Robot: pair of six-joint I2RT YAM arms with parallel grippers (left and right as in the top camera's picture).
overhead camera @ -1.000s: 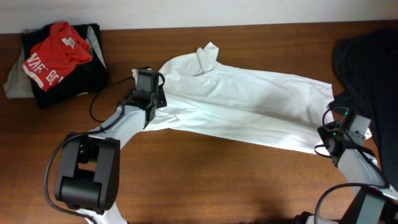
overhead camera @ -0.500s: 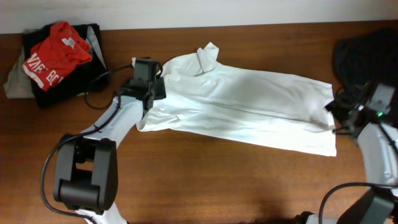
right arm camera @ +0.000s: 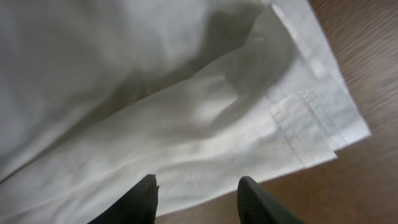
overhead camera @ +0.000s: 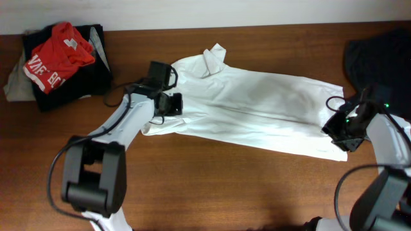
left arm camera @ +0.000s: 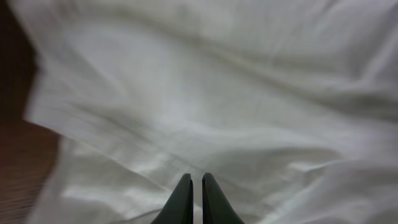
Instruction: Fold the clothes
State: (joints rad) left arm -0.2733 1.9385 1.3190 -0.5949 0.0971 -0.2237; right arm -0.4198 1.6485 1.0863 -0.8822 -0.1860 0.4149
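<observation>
A white shirt (overhead camera: pixel 257 109) is spread lengthwise across the middle of the table (overhead camera: pixel 225 186), its collar (overhead camera: pixel 215 58) turned up at the far left end and its hem laid at the right. It is seen to be folded over itself, with a long crease running along its length.

The left gripper (overhead camera: pixel 174 104) is placed over the shirt's left end, just below the collar. In the left wrist view, the gripper (left arm camera: pixel 191 186) is seen with its fingers (left arm camera: pixel 181 202) closed almost together above wrinkled white cloth. It cannot be told whether a fold is pinched between them.

The right gripper (overhead camera: pixel 337 133) is held over the shirt's near right corner. In the right wrist view, the gripper (right arm camera: pixel 196 183) is seen released, with its fingers (right arm camera: pixel 255 199) well apart and nothing clamped. The stitched hem (right arm camera: pixel 311 118) lies flat just beyond them, and bare wood is seen past the corner.

A red garment (overhead camera: pixel 58 54) with white lettering is piled on a black garment (overhead camera: pixel 90 77) at the far left corner of the table, well apart from the shirt. A pale grey cloth (overhead camera: pixel 13 83) is seen at the left edge of that pile. A dark garment (overhead camera: pixel 379 58) is heaped at the far right corner, near the right arm.
</observation>
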